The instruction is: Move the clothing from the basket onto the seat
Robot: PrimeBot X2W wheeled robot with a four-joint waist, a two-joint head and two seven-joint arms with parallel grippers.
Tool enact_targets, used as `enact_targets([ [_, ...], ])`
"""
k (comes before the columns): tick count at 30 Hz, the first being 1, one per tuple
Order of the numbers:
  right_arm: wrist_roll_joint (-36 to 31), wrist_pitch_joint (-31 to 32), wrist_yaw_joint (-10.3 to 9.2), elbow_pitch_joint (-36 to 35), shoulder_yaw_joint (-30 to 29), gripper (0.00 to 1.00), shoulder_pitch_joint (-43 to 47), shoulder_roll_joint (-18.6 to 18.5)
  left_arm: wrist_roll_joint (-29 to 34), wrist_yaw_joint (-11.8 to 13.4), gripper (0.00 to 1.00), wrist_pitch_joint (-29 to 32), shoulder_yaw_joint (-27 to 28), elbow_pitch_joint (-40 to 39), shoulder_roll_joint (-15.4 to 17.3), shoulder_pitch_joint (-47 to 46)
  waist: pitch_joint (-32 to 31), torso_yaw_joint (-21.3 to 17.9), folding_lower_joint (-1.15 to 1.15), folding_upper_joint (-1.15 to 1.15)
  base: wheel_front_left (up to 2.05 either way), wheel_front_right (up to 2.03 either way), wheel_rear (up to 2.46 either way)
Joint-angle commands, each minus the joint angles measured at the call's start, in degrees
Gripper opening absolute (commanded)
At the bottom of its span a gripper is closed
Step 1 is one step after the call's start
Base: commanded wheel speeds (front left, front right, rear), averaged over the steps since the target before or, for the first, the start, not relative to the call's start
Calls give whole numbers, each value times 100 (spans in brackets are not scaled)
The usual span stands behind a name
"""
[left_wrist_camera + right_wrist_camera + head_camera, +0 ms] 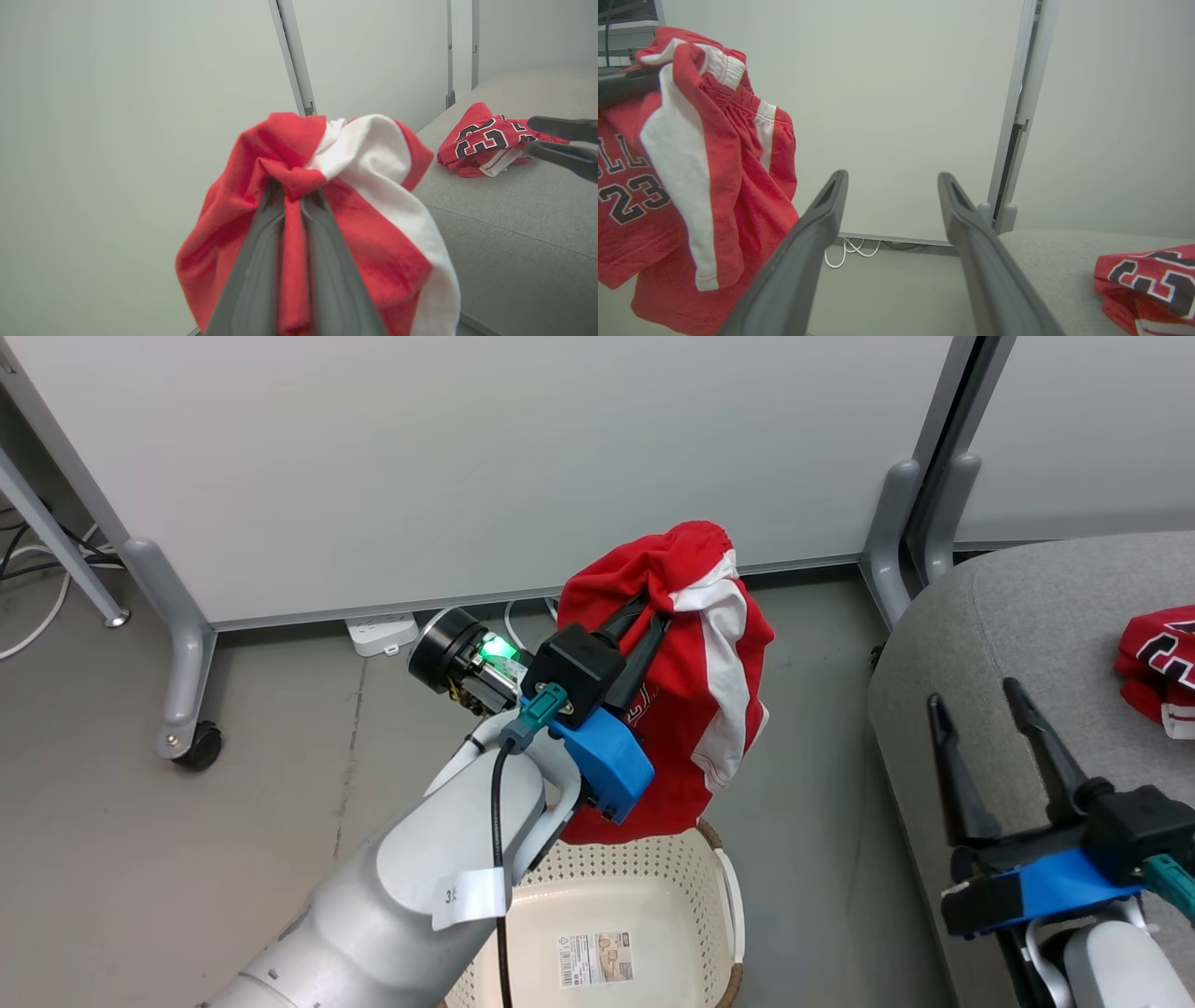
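Observation:
My left gripper (653, 611) is shut on a bright red garment with white trim (695, 709), which hangs bunched in the air above the basket's far end. In the left wrist view its fingers (261, 261) pinch a fold of this garment (373, 261). The right wrist view shows "23" on the garment (691, 163). The cream perforated basket (644, 868) has only a label sticker (597, 959) on its floor. A second red garment with "23" (1158, 658) (486, 140) (1148, 280) lies on the grey seat (1008, 644). Over the seat's near edge my right gripper (976, 695) (892, 175) stands open and holds nothing.
White partition panels stand behind, on grey legs with a castor (196, 742). A white power strip (381, 633) and cables (37, 607) lie on the grey floor by the panels. Another grey panel leg (887, 541) stands just beyond the seat's far corner.

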Motion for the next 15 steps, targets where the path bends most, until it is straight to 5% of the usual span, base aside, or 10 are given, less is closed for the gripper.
enact_targets([
  [1, -25, -3, 1, 9, 111, 100, -55, -56, 41, -19, 0, -26, 32, -24, 15, 56, 13, 2, 0, 0, 0, 0, 0],
  [15, 133, -3, 1, 241, 1830, 100, -692, -394, 96, -27, 0, -27, 9, -26, -45, -82, 142, 81, 0, 0, 0, 0, 0],
])
